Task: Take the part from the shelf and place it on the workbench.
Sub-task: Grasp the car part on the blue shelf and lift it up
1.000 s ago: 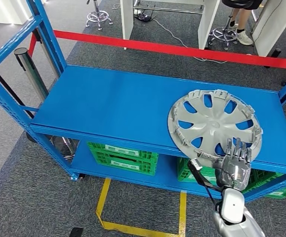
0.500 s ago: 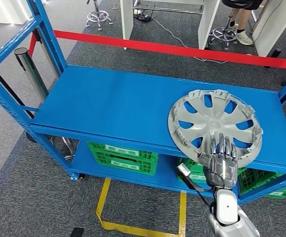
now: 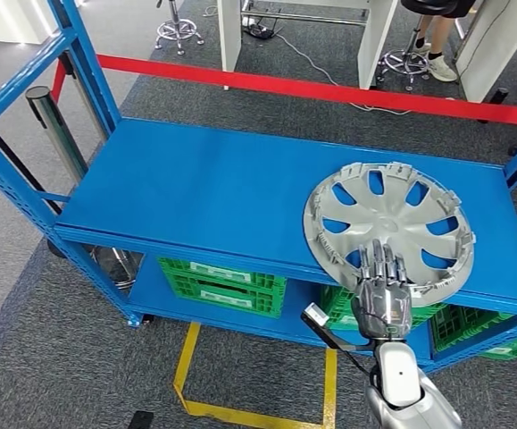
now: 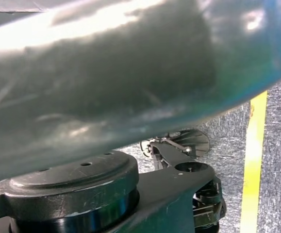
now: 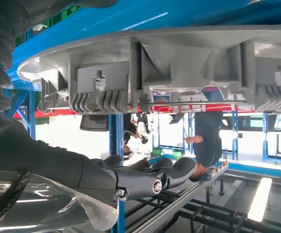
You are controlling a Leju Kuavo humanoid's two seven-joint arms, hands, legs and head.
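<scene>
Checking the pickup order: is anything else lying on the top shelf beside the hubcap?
No: the head view shows the hubcap alone on the blue top shelf.

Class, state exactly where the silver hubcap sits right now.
In the head view the hubcap lies flat on the right part of the blue shelf's top deck, near its front edge, with the right hand over its near rim.

Silver hubcap, flat on blue shelf, apparently inner-side-up
</scene>
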